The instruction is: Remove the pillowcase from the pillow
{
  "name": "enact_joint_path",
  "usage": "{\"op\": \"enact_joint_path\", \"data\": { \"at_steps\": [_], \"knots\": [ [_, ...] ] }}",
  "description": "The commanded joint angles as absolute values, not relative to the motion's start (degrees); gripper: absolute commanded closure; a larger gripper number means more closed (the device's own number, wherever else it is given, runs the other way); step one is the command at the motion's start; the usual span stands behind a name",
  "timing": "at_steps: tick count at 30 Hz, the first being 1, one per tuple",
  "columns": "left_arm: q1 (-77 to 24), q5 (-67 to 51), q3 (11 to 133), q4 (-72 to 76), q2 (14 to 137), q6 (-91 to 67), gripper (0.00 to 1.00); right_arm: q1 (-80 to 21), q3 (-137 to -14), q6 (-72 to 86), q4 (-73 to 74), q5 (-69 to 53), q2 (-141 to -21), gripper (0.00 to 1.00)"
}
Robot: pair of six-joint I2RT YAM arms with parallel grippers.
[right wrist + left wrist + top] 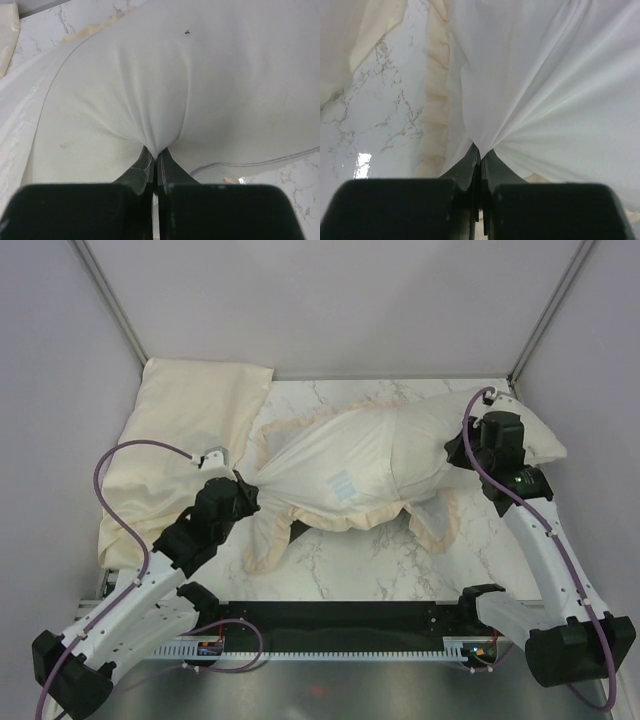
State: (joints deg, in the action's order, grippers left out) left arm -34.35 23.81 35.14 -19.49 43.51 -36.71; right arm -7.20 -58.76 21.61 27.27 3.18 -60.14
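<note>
The pillowcase (pixel 340 465) lies across the middle of the table, whitish face up, with its cream ruffled frill round the edge. The off-white pillow (pixel 545 445) sticks out of its right end. My left gripper (pixel 243 483) is shut on a pinch of the pillowcase's left end; the left wrist view shows the white fabric (pixel 545 90) drawn taut into the closed gripper (pixel 480 150), with the frill (pixel 437 85) beside it. My right gripper (pixel 462 452) is shut on a pinch of the pillow (pixel 150 90), which bunches into the closed gripper (pixel 156 152).
A flat pale-yellow cloth (pixel 185 430) lies at the back left, reaching to the left table edge. The marble table (pixel 370 560) is enclosed by grey walls at the back and sides. A black rail runs along the near edge between the arm bases.
</note>
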Motion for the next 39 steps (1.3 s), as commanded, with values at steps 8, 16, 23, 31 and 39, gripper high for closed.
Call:
{"op": "enact_joint_path", "data": {
  "at_steps": [8,16,23,31,39],
  "knots": [
    [-34.61,20.14,32.08,-10.74,48.59,-31.99,0.98,-4.13,-51.16,21.44,25.13,9.41,-56.6,1.0],
    [-49.29,18.55,33.66,-1.76,66.42,-30.59,0.98,-4.57,-42.54,24.7,26.36,1.23,-50.82,0.11],
    [-54.66,17.76,31.21,-1.14,69.44,-32.08,0.98,-4.66,-53.07,21.37,27.86,1.15,-45.52,0.02],
    [-58.7,18.01,28.13,-1.32,66.54,-34.72,0.98,-4.66,-63.45,19.6,14.07,-8.51,-68.35,0.02],
    [-59.41,23.19,31.98,-5.96,63.55,-31.39,0.54,-7.38,-55.03,19.78,12.21,-6.78,-81.21,0.04]
  ]
}}
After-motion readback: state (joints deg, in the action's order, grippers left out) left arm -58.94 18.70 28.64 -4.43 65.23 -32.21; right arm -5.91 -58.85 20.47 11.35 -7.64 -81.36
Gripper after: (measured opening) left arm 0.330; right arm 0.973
